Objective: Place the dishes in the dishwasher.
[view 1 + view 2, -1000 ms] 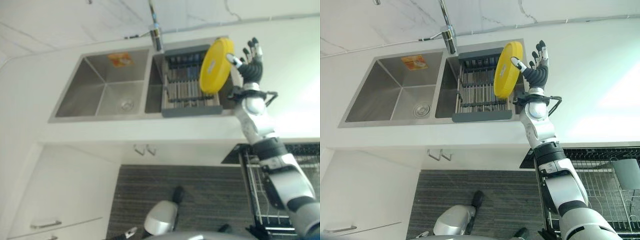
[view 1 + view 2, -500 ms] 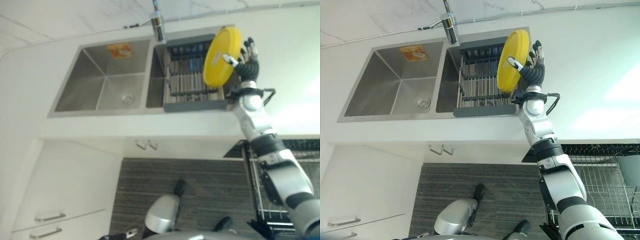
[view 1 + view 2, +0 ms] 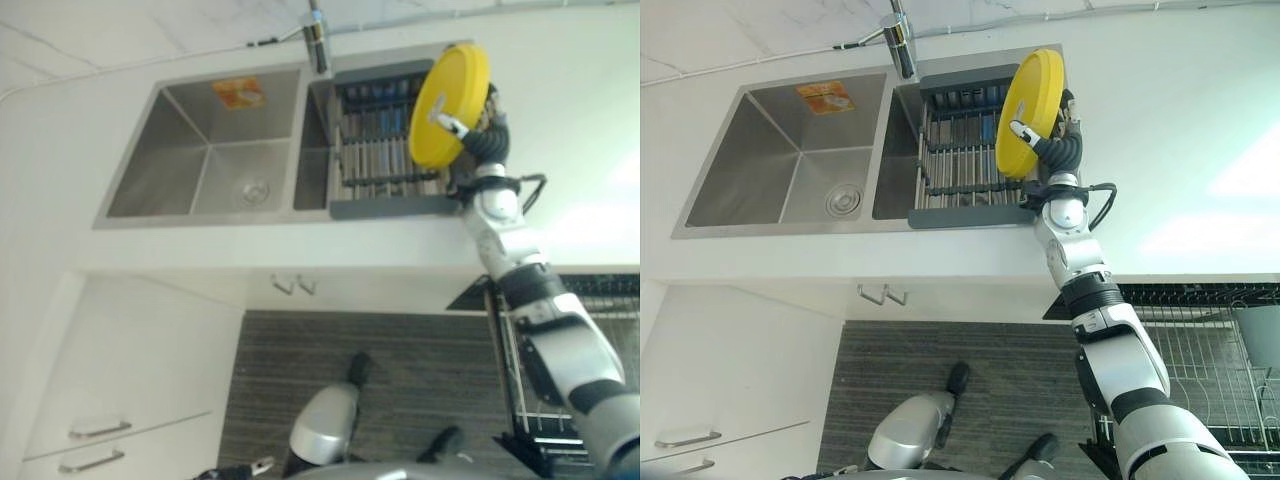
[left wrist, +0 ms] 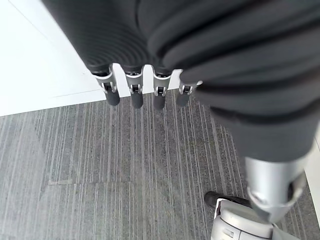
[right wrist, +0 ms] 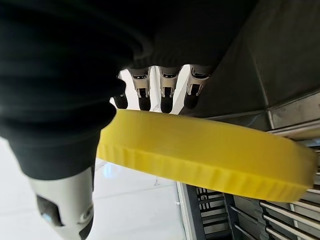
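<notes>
One yellow plate (image 3: 1029,110) on edge between our right hand's open thumb and fingers, not yet gripped | above sink rack (image 3: 958,150) | left hand (image 4: 145,92) relaxed, fingers straight over floor (image 4: 125,175)

Kitchen: steel double sink (image 3: 790,160), faucet (image 3: 902,40), white counter (image 3: 1160,130), cabinet drawers (image 3: 730,400), dishwasher rack (image 3: 1210,360).

Silver-grey right arm (image 3: 1095,330) in rounded shell segments with black bands at the joints, right hand (image 3: 1058,150) under a dark ribbed cover, silver fingers (image 5: 168,90) with dark tips, left hand (image 4: 150,92) seemingly built the same way
</notes>
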